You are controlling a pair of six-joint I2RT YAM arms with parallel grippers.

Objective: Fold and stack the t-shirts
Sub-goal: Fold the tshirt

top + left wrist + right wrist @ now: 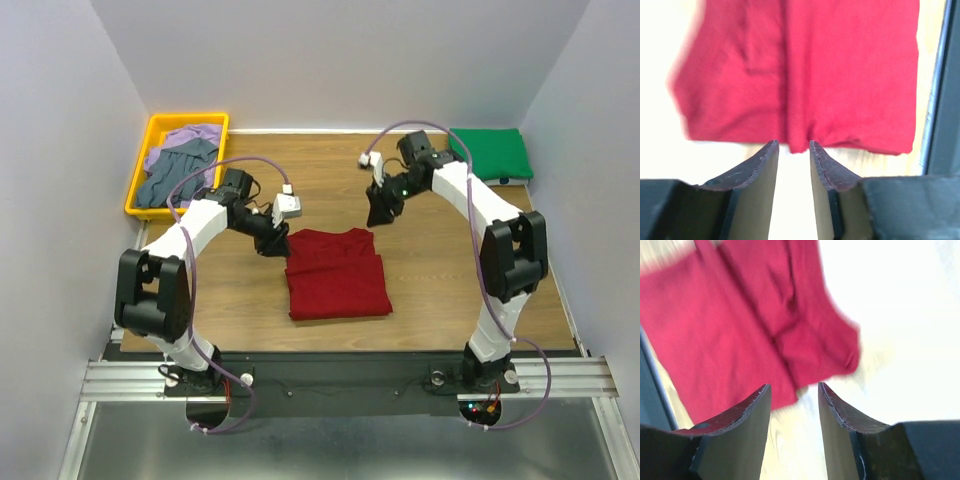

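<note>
A dark red t-shirt (337,272) lies folded into a rectangle in the middle of the table. My left gripper (272,240) hovers at its far left corner, jaws open and empty. The left wrist view shows the red cloth (805,70) just beyond the gripper (792,145). Off the shirt's far right corner is my right gripper (380,212), open and apart from the cloth. In the right wrist view the red shirt (740,325) lies past this gripper (794,387). A folded bright green t-shirt (490,152) rests at the back right. Lavender (190,138) and grey-blue (175,175) t-shirts lie crumpled in the tray.
The yellow plastic tray (185,119) stands at the back left corner of the wooden table (450,270). White walls close in on the left, back and right. A metal rail (340,378) with the arm bases runs along the near edge.
</note>
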